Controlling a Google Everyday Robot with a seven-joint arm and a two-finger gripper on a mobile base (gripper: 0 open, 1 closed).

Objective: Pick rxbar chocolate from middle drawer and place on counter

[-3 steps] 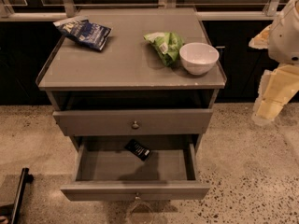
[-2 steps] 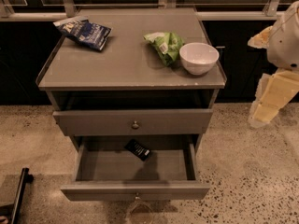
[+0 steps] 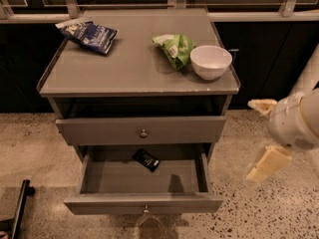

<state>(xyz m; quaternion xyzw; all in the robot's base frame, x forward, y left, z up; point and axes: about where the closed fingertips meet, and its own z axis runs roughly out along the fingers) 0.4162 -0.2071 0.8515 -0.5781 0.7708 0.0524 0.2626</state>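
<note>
The rxbar chocolate, a small black wrapper with white print, lies at the back of the open middle drawer, a little left of centre. The counter is the grey top of the cabinet. My gripper hangs in the air to the right of the cabinet, just above counter height and well clear of the bar. Its two cream fingers stand apart with nothing between them.
A blue bag, a green bag and a white bowl sit on the counter. The upper drawer front is closed. A black bar lies on the speckled floor at lower left.
My arm and gripper have come down and slightly left, from well above the counter to just above counter height at the cabinet's right. The bar and the drawer have not moved.
</note>
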